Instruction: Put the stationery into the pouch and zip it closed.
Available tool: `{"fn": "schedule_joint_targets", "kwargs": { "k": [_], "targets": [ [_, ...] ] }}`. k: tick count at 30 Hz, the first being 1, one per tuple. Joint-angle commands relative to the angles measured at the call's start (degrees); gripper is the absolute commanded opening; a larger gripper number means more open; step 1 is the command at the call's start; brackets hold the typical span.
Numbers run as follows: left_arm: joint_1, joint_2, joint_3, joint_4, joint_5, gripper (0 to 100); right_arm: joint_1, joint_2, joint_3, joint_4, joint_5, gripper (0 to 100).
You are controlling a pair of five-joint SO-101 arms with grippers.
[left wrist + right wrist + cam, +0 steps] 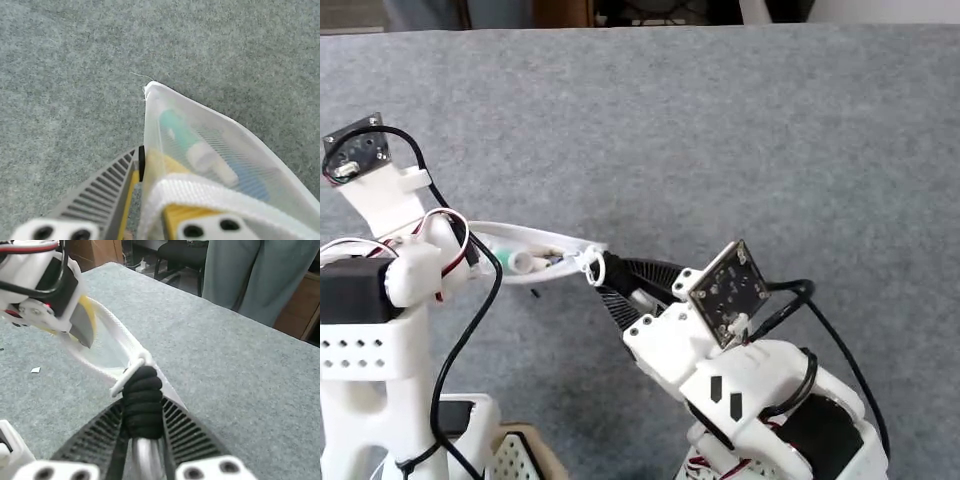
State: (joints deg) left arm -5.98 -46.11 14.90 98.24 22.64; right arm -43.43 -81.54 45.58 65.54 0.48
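A white mesh pouch [535, 248] lies mid-table between the two arms, and through its mesh show a green-capped pen [176, 129] and a white tube [209, 161]. My left gripper [478, 256] is shut on the pouch's near end; in the left wrist view its grey finger [112, 192] presses the pouch [225, 150] wall. At the pouch's other end, my right gripper [142, 407] is shut on the black cord zipper pull [142, 397], which hangs from a white ring [131, 371]. The high view places this gripper [608, 274] at the pouch's right tip.
Grey felt table surface [740, 130] stretches open behind and to the right of the pouch. A small white scrap [36, 370] lies near the pouch. Both arm bases crowd the front edge. The table's far edge [650, 26] runs along the top.
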Motion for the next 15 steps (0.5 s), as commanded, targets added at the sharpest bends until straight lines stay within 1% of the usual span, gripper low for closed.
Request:
{"fn": "schedule_joint_targets", "kwargs": {
  "k": [1, 3, 4, 15],
  "targets": [
    [0.48, -0.7, -0.48, -0.53, 0.09, 3, 0.09, -0.22, -0.92, -1.49, 0.53, 10.0],
    [0.48, -0.7, -0.48, -0.53, 0.09, 3, 0.09, -0.22, 0.4, -1.58, 0.35, 15.2],
    [0.48, -0.7, -0.48, -0.44, 0.09, 3, 0.09, -0.22, 1.19, -1.41, 0.26, 16.3],
    [0.48, -0.7, -0.48, -0.44, 0.09, 3, 0.09, -0.22, 5.58, -2.99, 0.44, 15.9]
  ]
}}
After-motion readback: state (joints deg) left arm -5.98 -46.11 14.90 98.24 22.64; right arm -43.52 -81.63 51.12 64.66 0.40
